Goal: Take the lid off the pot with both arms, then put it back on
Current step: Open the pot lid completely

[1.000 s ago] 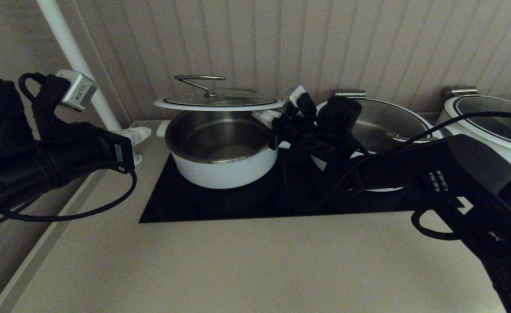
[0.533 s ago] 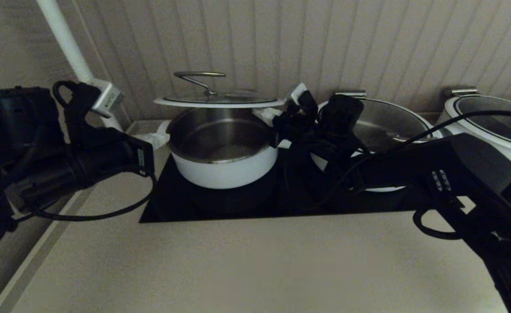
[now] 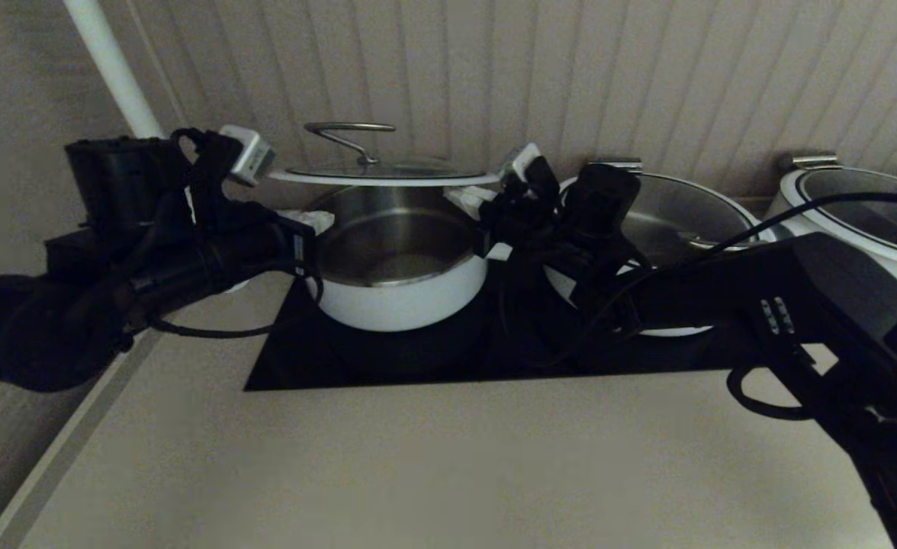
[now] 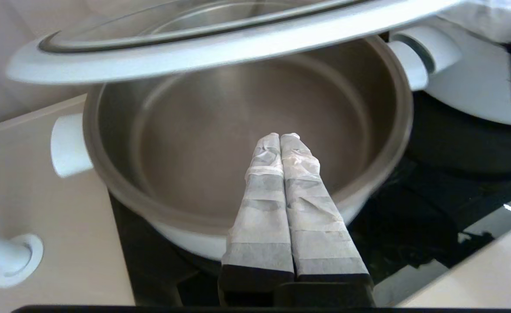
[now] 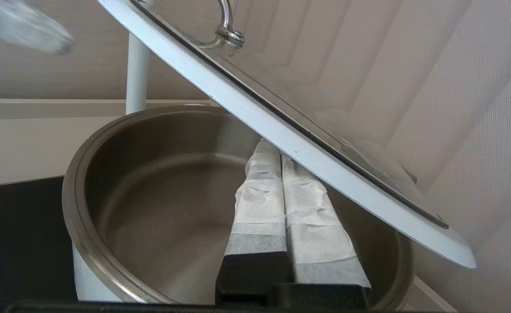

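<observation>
The lid (image 3: 384,177) hangs level a little above the open white pot (image 3: 399,297) on the black cooktop. My right gripper (image 3: 470,200) is shut, with its wrapped fingers (image 5: 260,204) reaching under the lid's right rim (image 5: 281,130); their tips are hidden beneath it. My left gripper (image 3: 313,223) is shut and empty at the pot's left rim. In the left wrist view its fingertips (image 4: 281,138) point over the steel inside of the pot (image 4: 386,143), below the lid (image 4: 220,45) and apart from it.
Two wider white pots with glass lids stand to the right (image 3: 685,206) (image 3: 860,213). A white pole (image 3: 113,69) rises at the back left on a round foot. The ribbed wall is close behind. The beige counter (image 3: 433,465) lies in front of the cooktop (image 3: 303,358).
My left arm has swung right, from well left of the cooktop to the pot's left rim. The lid and the right arm have hardly moved.
</observation>
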You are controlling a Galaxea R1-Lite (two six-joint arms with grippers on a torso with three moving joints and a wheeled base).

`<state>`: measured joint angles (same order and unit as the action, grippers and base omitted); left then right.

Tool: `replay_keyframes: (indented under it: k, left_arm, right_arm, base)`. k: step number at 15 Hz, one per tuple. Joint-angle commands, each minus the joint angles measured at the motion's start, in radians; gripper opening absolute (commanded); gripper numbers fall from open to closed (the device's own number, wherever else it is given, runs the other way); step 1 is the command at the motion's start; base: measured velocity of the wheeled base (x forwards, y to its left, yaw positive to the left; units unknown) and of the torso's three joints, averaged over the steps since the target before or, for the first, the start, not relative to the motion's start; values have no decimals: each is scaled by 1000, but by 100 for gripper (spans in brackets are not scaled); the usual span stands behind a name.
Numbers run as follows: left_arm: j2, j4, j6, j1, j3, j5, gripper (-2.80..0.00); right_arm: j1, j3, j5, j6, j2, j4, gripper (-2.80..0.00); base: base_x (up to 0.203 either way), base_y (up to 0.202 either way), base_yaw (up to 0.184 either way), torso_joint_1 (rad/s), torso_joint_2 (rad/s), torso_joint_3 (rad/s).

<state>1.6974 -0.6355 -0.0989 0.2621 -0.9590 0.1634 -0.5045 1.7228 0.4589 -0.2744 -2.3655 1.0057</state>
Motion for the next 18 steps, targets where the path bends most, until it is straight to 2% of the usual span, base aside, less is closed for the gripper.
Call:
replay_keyframes:
  k: [1, 6, 15, 18]
  left_arm:
    - [60, -4, -1, 0, -39, 0, -280]
    - [111, -4, 0, -1, -115, -40, -280]
    - [131, -4, 1, -3, -172, -41, -280]
    - [140, -4, 1, -3, -181, -41, -280]
  right_arm:
    - [-2, 0, 3, -2, 3, 7, -280]
    - [-8, 0, 1, -3, 11, 7, -280]
    - [-35, -16, -5, -5, 15, 10, -280]
    - [-41, -79, -5, -7, 30, 22, -280]
  base:
    - [0, 0, 0, 0, 0, 0]
    - [0, 0, 0, 0, 0, 0]
    - [0, 0, 0, 0, 0, 0]
    - [0, 0, 0, 0, 0, 0]
